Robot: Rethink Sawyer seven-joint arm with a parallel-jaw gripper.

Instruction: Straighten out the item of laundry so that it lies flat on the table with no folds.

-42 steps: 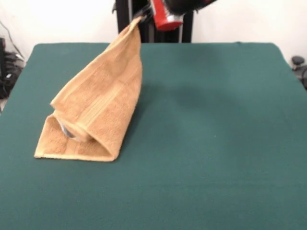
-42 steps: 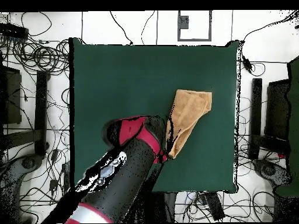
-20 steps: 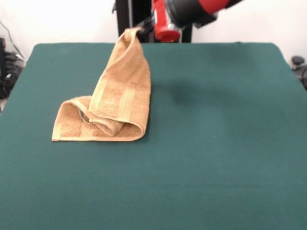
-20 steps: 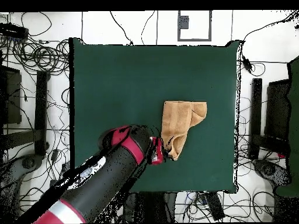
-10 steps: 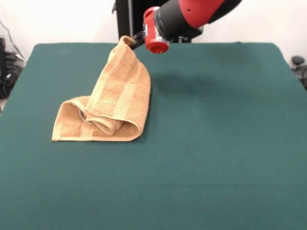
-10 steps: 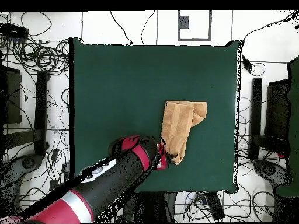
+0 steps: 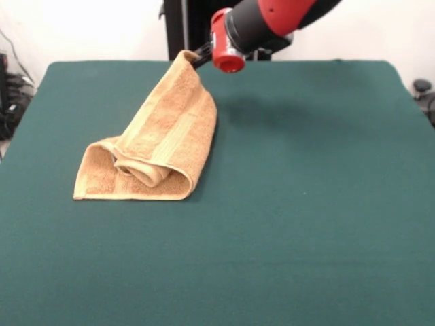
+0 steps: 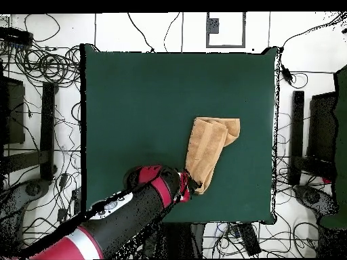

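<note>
A large table (image 7: pixel 312 224) covered in plain dark green cloth fills most of the front view; in the overhead view it (image 8: pixel 135 101) is a dark green square ringed by white floor and tangled black cables.

1 red and black robot arm (image 8: pixel 115 223) reaches across the table's edge nearest the robot's base toward the towel. In the front view the arm (image 7: pixel 272 17) comes in from the top edge, ending in a red cap.

The tan-orange terry towel (image 7: pixel 153 146) is the landmark. It lies on the table on the left side of the front view, closer to the far edge than the near one. It is not flat: its lower part rests on the cloth, doubled over in loose rolled folds, while 1 corner rises in a narrowing strip toward the arm. In the overhead view the towel (image 8: pixel 209 150) sits right of the table's centre.

The gripper (image 7: pixel 198 54) meets the towel's raised corner, its dark fingers clamped on the fabric there. From above, the gripper (image 8: pixel 192 183) is at the towel's end nearest the robot's base.
</note>
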